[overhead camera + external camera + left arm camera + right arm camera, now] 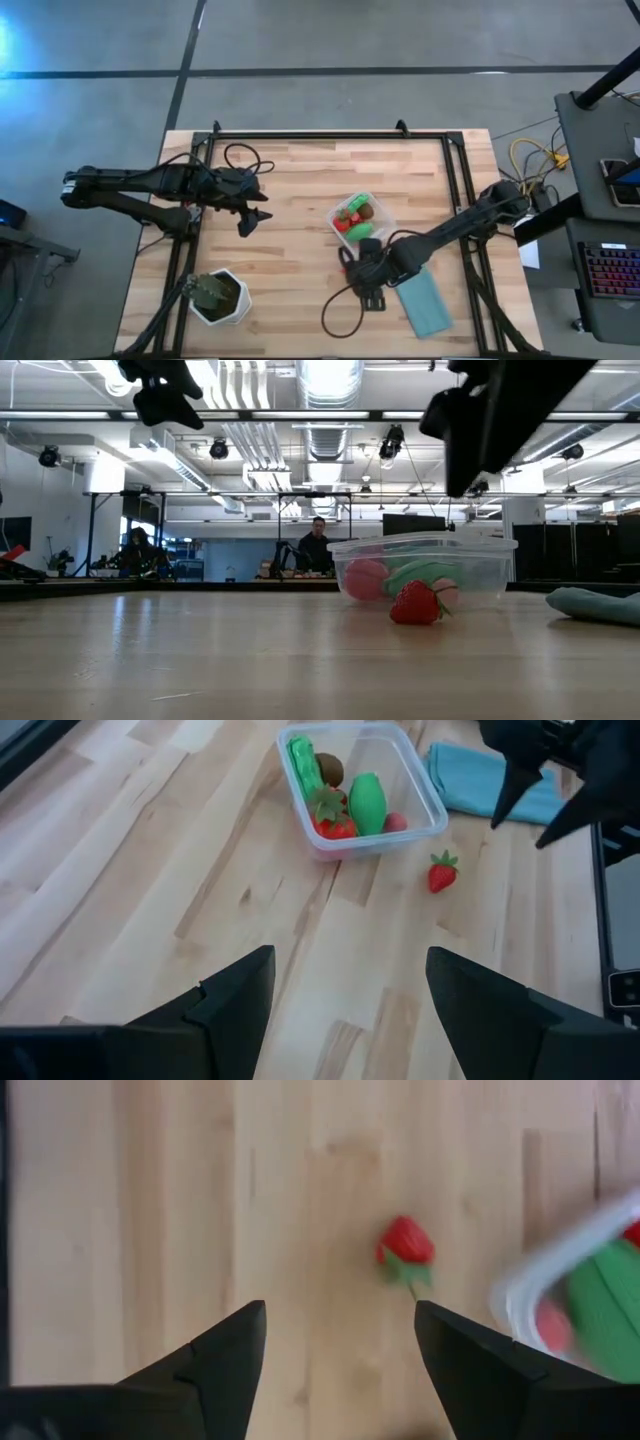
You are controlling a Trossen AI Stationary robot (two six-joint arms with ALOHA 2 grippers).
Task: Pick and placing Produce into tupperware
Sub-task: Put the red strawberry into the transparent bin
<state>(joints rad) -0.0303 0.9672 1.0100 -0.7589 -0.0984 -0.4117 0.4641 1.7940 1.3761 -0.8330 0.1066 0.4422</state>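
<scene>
The desk (pixel 300 190) is a light wood top in a black frame, w/ both arms reaching in from the sides. The right arm crosses from the far right, its right hand (pixel 352 259) hanging above the desk just beside the tupperware; the wrist view looks straight down past wide-spread, empty fingers (pixel 225 1355) at the strawberry, so prob. it is lining up a pick. The left arm waits well apart at the left side, left hand (pixel 255 215) raised off the desk w/ fingers (pixel 235 995) wide and nothing between them, likely parked there to keep out of the right arm's way. A teal cloth (pixel 427 301) lies flat near the front right edge, partly under the right arm, and a white pot w/ a green plant (pixel 220 296) sits front left, neither part of the job. The tupperware (pixel 362 222) sits right of centre, open-topped, already holding most of the produce: a long green piece (pixel 300 762), a brown oval (pixel 329 767), a green pepper-like piece (pixel 367 803), a red piece w/ green leaves (pixel 330 820) and a pink round one (pixel 396 821). Smallest thing: one strawberry (pixel 441 872) still out on the desk, just beside the tupperware's near wall, not touching as far as the low view shows. Judging from that, the task is nearly done, one item left.
</scene>
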